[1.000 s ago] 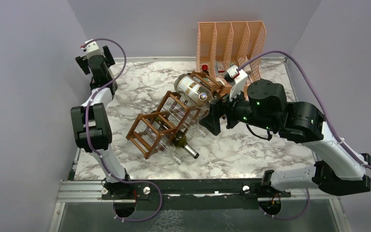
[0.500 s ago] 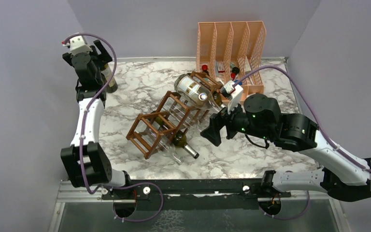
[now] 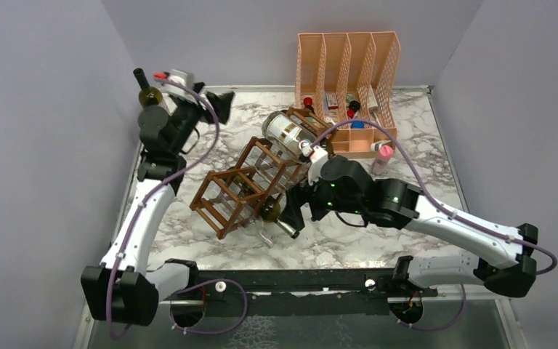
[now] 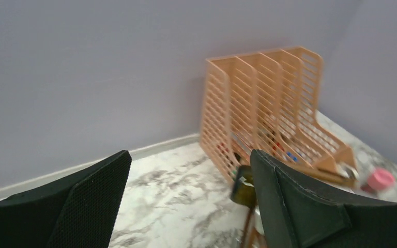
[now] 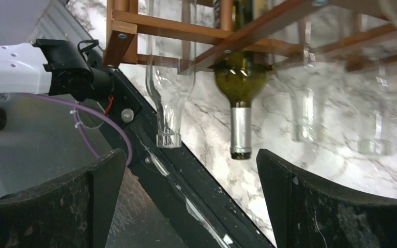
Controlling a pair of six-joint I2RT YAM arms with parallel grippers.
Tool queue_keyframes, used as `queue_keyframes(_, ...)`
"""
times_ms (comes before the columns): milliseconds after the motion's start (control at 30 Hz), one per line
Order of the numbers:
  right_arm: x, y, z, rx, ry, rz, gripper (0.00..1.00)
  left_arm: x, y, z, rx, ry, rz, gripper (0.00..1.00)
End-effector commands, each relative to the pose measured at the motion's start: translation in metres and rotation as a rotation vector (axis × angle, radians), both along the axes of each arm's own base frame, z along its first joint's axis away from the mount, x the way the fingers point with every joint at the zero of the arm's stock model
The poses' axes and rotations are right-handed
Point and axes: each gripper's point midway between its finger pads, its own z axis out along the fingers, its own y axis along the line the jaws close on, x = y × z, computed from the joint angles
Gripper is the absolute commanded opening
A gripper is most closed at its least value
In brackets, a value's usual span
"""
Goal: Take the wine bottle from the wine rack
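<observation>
**Green bottle in the rack, both grippers empty**

The wine rack lies slantwise in the middle of the marble table, a brown wooden lattice in two tiers. The green wine bottle lies in a lower cell near the rack's near end, its silver-foiled neck pointing towards the arm bases. In the right wrist view four necks stick out of the lattice: this one green one, and three of clear glass, of which the clear bottle nearest the rack's corner is sharp and the other two are faint. One large labelled clear bottle lies at the rack's far end, in the upper tier.

The peach file organiser stands against the back wall and has four slots. Small bottles sit low in them, at least two with red caps, and with them a blue piece; they are too small to count surely. One pink-capped item stands on the table just beside the organiser's near right corner.

One dark bottle stands upright in the far left corner, behind the left arm.

The left gripper is raised near that corner, jaws apart with nothing between them. The right gripper is well above the table at the rack's near side, jaws wide apart and empty, the green neck just ahead of the gap.
</observation>
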Motion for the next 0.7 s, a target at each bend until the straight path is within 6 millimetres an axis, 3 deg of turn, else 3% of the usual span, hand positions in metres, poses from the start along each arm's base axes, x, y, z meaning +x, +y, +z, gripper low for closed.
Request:
queue_keyframes(0, -0.006, 0.044, -0.019, 0.049, 0.061, 0.102, 1.0, -0.056, -0.05, 0.011, 0.2, -0.237, -0.145, 0.92)
queue_keyframes(133, -0.009, 0.073, -0.036, 0.095, 0.093, 0.177, 1.0, -0.087, -0.053, 0.013, 0.23, -0.337, -0.156, 0.94)
queue_keyframes(267, -0.005, 0.09, -0.063, 0.07, 0.132, 0.179, 1.0, -0.106, -0.059, 0.01, 0.272, -0.393, -0.15, 0.94)
queue_keyframes(567, -0.01, 0.098, -0.108, 0.084, 0.193, 0.183, 0.98, -0.11, -0.054, 0.007, 0.304, -0.412, -0.057, 0.93)
queue_keyframes(667, -0.015, 0.101, -0.114, 0.126, 0.207, 0.201, 0.91, -0.108, -0.049, 0.007, 0.299, -0.404, -0.029, 0.93)
